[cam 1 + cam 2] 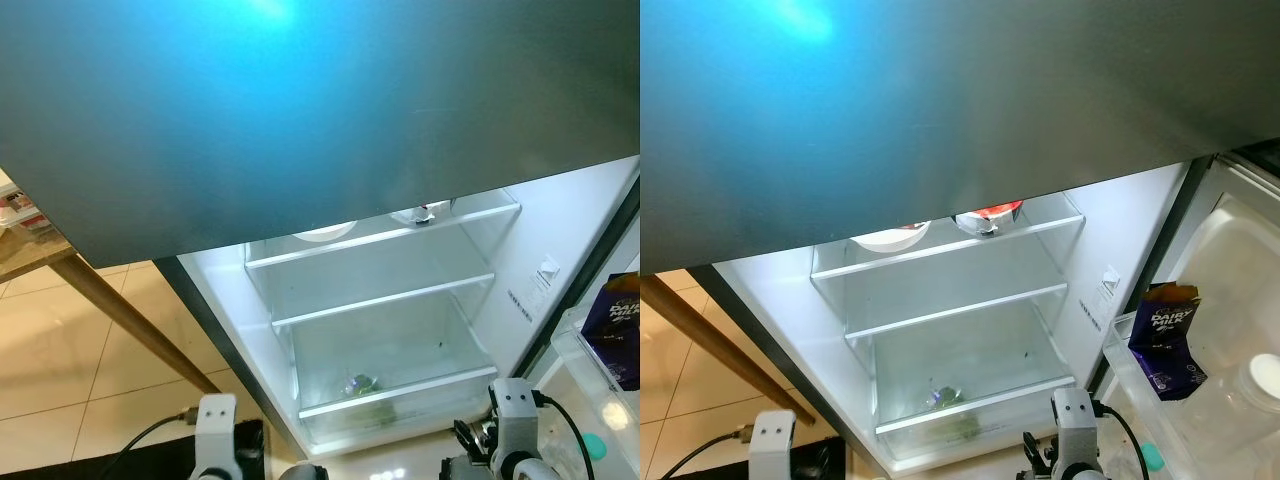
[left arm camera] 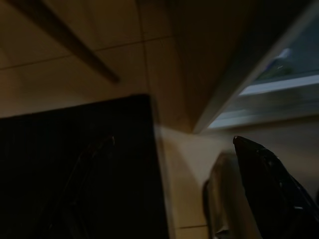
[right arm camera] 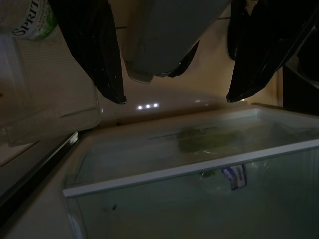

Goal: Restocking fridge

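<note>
Left eye view: open fridge (image 1: 560, 250) seen from above, its dark upper door (image 1: 300, 110) taking up the top of the frame. Lit interior below with glass shelves (image 1: 385, 305). White bowl (image 1: 325, 232) on the top visible shelf, a red-and-white packet (image 1: 985, 215) just beside it to the right. Bottom drawer (image 1: 395, 395) is clear plastic, with something green and a small shiny item (image 1: 360, 383) inside; can't tell what they are. Fridge door bin (image 1: 1180, 400) on the right carries a purple Dairy Milk carton (image 1: 1168, 340), upright, slightly tilted. A white round cap (image 1: 1265, 375) sits further right in the same bin, and a teal cap (image 1: 1151, 457) low near the bin front. Tiled floor (image 1: 60, 360) on the left, with a slanted wooden leg (image 1: 130, 320) of a counter across it.

Right arm (image 1: 515, 430) low at the frame bottom, in front of the drawer. Right wrist view: right gripper (image 3: 174, 97) jaws apart, nothing between them, hanging just above the drawer's front rim; a Sprite bottle (image 3: 32, 20) label shows at the edge, in the door bin.

Left arm (image 1: 215, 435) low at bottom left, over a black mat (image 1: 120, 460). Left wrist view very dark: left gripper (image 2: 264, 184), one black finger made out, above the mat edge and floor, fridge corner beyond; can't tell if its jaws are apart or together.
</note>
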Tool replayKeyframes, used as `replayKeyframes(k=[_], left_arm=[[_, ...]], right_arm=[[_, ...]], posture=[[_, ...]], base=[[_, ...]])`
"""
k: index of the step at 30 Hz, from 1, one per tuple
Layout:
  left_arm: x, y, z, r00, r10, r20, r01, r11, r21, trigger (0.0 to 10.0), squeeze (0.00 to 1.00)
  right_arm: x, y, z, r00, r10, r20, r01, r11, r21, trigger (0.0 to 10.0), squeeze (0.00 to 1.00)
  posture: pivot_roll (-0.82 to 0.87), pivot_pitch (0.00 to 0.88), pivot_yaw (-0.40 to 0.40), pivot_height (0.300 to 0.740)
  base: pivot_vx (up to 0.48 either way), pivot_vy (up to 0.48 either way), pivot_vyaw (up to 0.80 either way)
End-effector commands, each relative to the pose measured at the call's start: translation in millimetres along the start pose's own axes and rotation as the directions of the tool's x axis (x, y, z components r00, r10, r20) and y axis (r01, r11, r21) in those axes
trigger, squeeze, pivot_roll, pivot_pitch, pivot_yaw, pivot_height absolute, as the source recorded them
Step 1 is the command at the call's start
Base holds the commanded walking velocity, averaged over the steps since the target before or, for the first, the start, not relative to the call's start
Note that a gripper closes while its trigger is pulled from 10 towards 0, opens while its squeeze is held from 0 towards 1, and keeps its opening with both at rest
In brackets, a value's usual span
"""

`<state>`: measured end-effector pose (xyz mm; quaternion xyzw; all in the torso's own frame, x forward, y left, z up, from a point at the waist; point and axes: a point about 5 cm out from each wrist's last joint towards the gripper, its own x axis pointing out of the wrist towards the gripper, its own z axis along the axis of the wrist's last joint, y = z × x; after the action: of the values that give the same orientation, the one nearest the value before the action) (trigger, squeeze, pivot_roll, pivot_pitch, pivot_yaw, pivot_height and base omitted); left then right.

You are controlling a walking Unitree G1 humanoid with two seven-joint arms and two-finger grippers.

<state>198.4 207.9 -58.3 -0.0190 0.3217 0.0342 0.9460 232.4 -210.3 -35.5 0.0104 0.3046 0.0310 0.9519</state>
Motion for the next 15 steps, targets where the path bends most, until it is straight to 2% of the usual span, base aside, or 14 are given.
replayKeyframes(k=[1, 8, 10, 15], left_arm=[[-2.0, 11.2, -3.8, 0.999, 0.029, -0.027, -0.029, 1.000, 0.006, 10.0, 0.00], [-1.7, 15.4, -5.3, 0.999, 0.040, -0.033, -0.040, 0.999, 0.005, 10.0, 0.00], [-1.2, 15.3, -4.8, 0.999, 0.037, -0.030, -0.037, 0.999, 0.010, 10.0, 0.00], [-0.3, 15.0, -4.8, 0.999, 0.035, -0.035, -0.035, 0.999, 0.010, 10.0, 0.00]], right_arm=[[-0.7, 1.4, -4.6, 1.000, 0.006, -0.017, -0.007, 1.000, -0.007, 10.0, 0.00], [-0.7, -0.6, 1.4, 1.000, 0.007, 0.030, -0.007, 1.000, 0.012, 10.0, 0.00], [-1.6, 0.4, 2.3, 0.998, 0.024, 0.050, -0.025, 0.999, 0.030, 10.0, 0.00], [-0.7, 3.6, -3.3, 0.999, 0.032, 0.008, -0.032, 0.999, 0.009, 10.0, 0.00]], posture=[[-0.07, 0.091, 0.088, 0.651], [-0.07, 0.095, 0.089, 0.651], [-0.07, 0.096, 0.090, 0.666], [-0.07, 0.101, 0.092, 0.676]], base=[[0.000, 0.000, 0.00], [0.000, 0.000, 0.00], [0.000, 0.000, 0.00], [0.000, 0.000, 0.00]])
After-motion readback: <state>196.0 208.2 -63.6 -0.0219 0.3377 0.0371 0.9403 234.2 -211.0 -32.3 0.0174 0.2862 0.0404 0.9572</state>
